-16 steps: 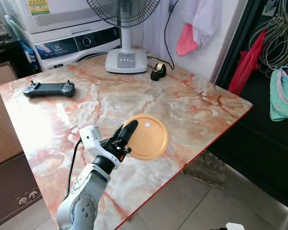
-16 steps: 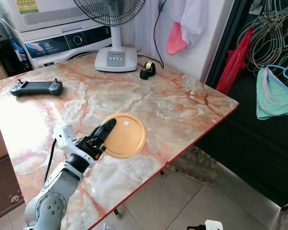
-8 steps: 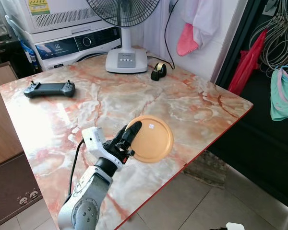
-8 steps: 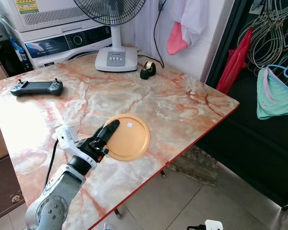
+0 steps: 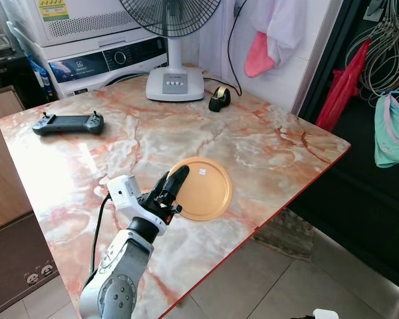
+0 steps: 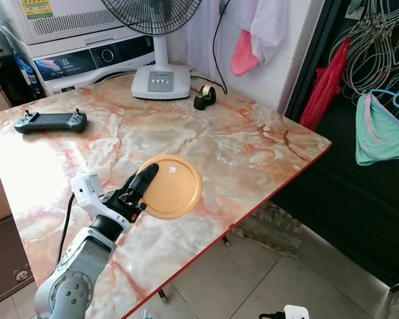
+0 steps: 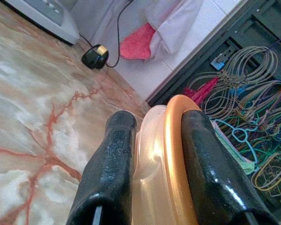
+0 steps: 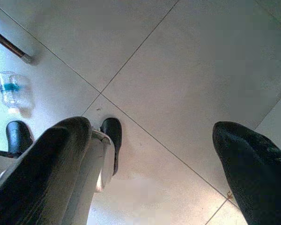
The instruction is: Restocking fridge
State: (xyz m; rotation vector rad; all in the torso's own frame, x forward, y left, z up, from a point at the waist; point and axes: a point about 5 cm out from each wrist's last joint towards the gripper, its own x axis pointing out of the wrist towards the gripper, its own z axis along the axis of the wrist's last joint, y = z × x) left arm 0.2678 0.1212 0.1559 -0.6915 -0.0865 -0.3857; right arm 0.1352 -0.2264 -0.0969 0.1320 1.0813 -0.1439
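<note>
From the left eye view, a marble table (image 5: 266,143) stands before the robot with an orange plate (image 5: 203,189) held up above it near its front edge. The left gripper (image 5: 171,188) grips the plate's near rim, one black finger lying over the top of it. Farther back on the table are a game controller (image 5: 68,123), a tape dispenser (image 5: 219,98) and the base of a fan (image 5: 175,83). Behind the table stands a washing machine (image 5: 106,60).

The right eye view gives the same scene: the plate (image 6: 170,187) is held up above the table, well apart from the other things.

In the left wrist view, the two fingers (image 7: 113,164) pinch the plate's orange rim (image 7: 175,154) between them.

In the right wrist view, the right gripper (image 8: 150,183) hangs over a tiled floor (image 8: 187,70) with its fingers spread wide and holding nothing. What seems to be a small plastic bottle (image 8: 10,89) lies on the tiles.
</note>
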